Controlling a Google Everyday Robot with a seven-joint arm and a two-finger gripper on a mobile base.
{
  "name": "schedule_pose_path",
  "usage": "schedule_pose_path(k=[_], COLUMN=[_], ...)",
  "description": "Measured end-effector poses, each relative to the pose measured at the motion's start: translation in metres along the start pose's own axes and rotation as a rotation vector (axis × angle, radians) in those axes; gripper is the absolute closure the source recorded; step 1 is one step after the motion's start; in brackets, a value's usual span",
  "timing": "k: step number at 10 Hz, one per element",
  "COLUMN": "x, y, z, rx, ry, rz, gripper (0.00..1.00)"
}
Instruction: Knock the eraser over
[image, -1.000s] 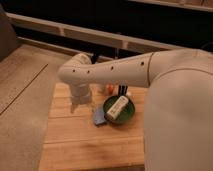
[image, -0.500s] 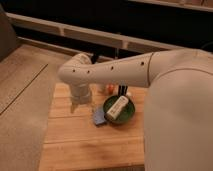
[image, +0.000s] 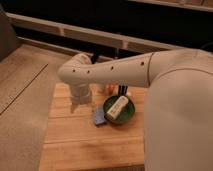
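Note:
A slim dark upright block, the eraser (image: 122, 90), stands just behind the green bowl (image: 131, 114), with its upper part hidden by my arm. My white arm (image: 115, 71) reaches in from the right across the wooden table (image: 75, 140). My gripper (image: 80, 106) points down over the table's left part. It is left of the bowl and well left of the eraser, apart from both.
A white rectangular bar (image: 116, 107) lies in the green bowl. A flat blue-grey pad (image: 99, 117) lies against the bowl's left side. A small orange and pale object (image: 108, 89) sits behind the bowl under my arm. A dark counter runs along the back.

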Motion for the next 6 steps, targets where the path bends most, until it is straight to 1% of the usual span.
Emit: schedule_pose_path(k=[4, 5, 6], x=[0.0000, 0.0000, 0.0000], y=[0.0000, 0.0000, 0.0000], z=[0.0000, 0.0000, 0.0000], rx=[0.000, 0.000, 0.000], ry=[0.000, 0.000, 0.000], rz=[0.000, 0.000, 0.000], gripper=[0.35, 0.38, 0.47])
